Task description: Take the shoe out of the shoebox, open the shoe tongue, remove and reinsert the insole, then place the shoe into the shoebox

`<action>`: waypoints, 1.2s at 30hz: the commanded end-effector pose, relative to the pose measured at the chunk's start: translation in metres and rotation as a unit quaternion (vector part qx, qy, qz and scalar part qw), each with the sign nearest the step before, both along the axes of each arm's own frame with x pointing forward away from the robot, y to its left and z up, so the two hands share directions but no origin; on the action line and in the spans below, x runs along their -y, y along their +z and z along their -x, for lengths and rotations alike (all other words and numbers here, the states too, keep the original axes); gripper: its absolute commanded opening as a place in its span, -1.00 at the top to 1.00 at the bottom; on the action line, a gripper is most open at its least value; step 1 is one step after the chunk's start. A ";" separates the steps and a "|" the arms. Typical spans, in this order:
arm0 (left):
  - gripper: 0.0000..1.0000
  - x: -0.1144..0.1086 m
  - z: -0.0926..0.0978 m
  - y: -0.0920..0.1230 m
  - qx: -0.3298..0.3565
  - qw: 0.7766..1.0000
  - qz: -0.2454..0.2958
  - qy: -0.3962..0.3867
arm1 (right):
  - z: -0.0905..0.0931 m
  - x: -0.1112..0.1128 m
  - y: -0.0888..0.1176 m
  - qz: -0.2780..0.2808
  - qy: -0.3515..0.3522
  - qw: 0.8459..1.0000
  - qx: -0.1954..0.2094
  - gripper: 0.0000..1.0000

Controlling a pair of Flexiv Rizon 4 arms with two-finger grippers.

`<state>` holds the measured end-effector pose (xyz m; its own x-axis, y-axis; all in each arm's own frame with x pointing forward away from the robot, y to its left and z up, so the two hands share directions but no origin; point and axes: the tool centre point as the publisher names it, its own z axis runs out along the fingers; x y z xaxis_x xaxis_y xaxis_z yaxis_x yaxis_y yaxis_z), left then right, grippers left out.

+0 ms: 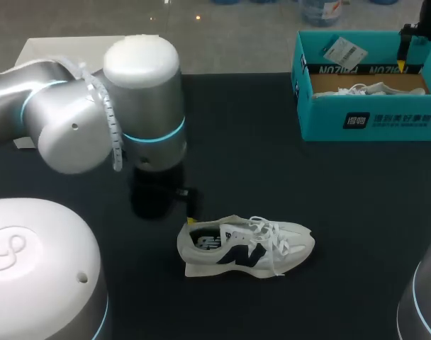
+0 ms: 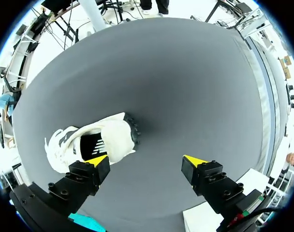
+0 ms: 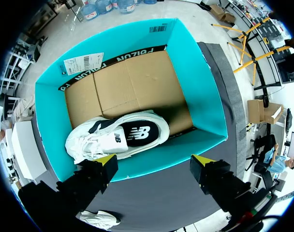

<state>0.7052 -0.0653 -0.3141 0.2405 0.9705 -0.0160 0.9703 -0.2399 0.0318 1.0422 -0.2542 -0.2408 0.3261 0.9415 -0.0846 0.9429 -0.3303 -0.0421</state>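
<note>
A pale cream shoe (image 1: pixel 245 248) with a dark side logo, white laces and a dark lining stands upright on its sole on the dark grey table (image 1: pixel 272 170). It sits toward the front, roughly mid-table, with its toe pointing to the robot's right and its heel toward the left arm (image 1: pixel 95 106). There are two shoes in all — this one out on the table, and a second shoe (image 3: pixel 119 137) of the same look inside the shoebox (image 3: pixel 205 111). The single shoebox is bright teal and open-topped, with a brown cardboard floor (image 3: pixel 132 87) and a white tag (image 3: pixel 84 63) at the rim farthest from the right gripper (image 3: pixel 154 160). It stands at the far right of the table, well apart from the shoe on the table. The second shoe lies along the box's near wall with its opening up, so its dark insole shows. The right gripper hovers over the box, jaws wide apart and empty. The left gripper (image 2: pixel 146 160) hangs low over the table by the first shoe's heel, jaws spread wide with nothing between them. One yellow tip is just beside the shoe — whether it touches cannot be told. In the head view the left arm's thick joint covers the table behind the shoe and hides most of its own gripper.
</note>
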 end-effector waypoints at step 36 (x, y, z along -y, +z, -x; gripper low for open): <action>-1.00 -0.121 -0.003 0.017 -0.092 0.951 0.217 0.199 | 0.001 0.000 0.000 0.000 0.000 1.000 0.001 -1.00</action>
<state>0.7045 0.0398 -0.3023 0.0451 0.9516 -0.3041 0.9989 -0.0459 0.0047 1.0422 -0.2543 -0.2408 0.3263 0.9415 -0.0846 0.9429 -0.3305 -0.0421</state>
